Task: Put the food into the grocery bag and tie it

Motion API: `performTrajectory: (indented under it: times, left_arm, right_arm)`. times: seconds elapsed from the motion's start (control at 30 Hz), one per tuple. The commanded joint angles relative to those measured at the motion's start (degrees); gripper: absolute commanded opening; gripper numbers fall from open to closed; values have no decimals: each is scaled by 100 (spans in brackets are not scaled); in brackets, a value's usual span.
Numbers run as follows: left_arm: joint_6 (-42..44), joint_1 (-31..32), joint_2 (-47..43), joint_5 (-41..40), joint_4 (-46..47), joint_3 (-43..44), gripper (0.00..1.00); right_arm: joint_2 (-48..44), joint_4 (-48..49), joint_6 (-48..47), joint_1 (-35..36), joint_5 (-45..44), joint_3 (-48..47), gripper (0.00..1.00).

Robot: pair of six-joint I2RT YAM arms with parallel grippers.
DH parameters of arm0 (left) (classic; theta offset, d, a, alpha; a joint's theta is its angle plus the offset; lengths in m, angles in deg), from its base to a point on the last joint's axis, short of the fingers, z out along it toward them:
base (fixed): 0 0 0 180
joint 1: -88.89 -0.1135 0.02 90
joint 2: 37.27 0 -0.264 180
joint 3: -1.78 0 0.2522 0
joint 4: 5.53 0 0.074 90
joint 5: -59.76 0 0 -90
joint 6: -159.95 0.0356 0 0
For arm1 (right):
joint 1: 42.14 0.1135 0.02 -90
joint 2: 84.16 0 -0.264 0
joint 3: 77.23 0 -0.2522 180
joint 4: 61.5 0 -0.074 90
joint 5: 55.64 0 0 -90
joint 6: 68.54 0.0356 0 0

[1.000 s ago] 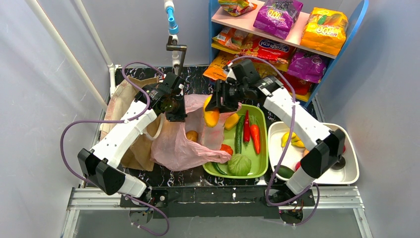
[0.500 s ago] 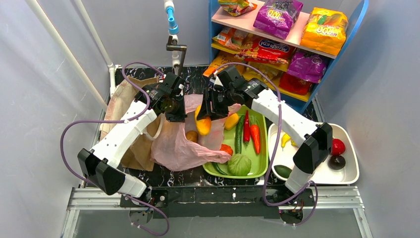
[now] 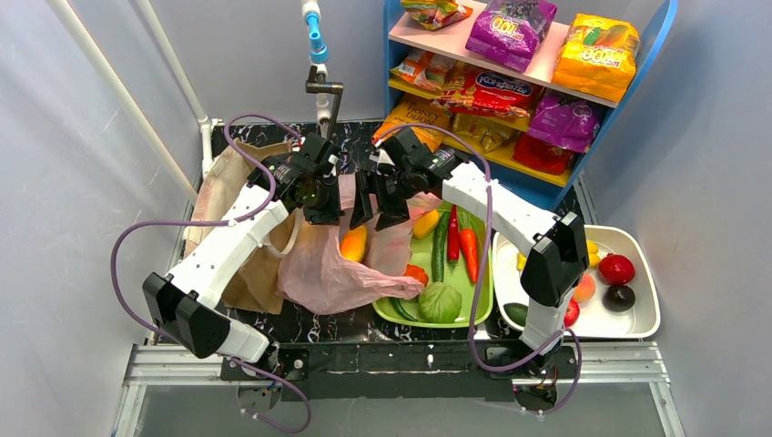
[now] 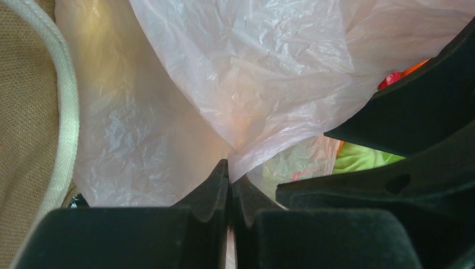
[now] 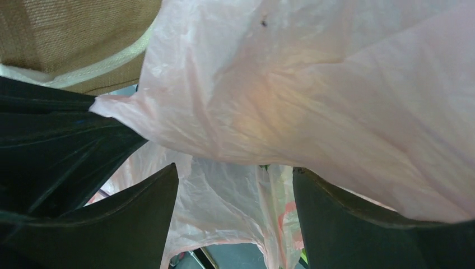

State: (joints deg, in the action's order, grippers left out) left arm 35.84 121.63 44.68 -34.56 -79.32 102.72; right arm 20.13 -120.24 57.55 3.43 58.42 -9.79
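My left gripper (image 4: 228, 168) pinches the pink bag's (image 3: 314, 273) rim. My right gripper (image 3: 371, 208) is spread above the yellow fruit (image 3: 353, 243) (long axis near-to-far, slightly tilted).

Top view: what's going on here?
The left gripper is shut on the rim of the pink grocery bag, holding its mouth up. The right gripper hangs open over that mouth, holding nothing; a yellow-orange fruit lies inside just below it. More vegetables sit in the green tray, round fruits in the white tray. The bag is not tied.
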Motion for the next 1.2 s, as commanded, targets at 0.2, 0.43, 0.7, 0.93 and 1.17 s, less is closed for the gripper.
performTrajectory:
  times: [0.2, 0.43, 0.7, 0.93, 1.17]
  left_arm:
    - [-15, -21, -168, -96, -172, 185, 0]
    - [-9, -26, -188, -135, -203, 202, 0]
    - [-20, -21, -197, -117, -184, 189, 0]
    - [-34, -21, -205, -113, -157, 176, 0]
    - [-41, -17, -240, -80, -198, 170, 0]
  right_arm:
    - [-42, 125, -198, 112, 315, -374, 85]
    - [-259, -559, -1009, 82, -153, -835, 85]
    - [-842, -1646, -2092, -500, -1117, -1238, 88]
    - [-1181, -1679, -2867, -775, -2334, -504, 91]
    - [-864, -1549, -3374, -777, -2980, -459, 91]
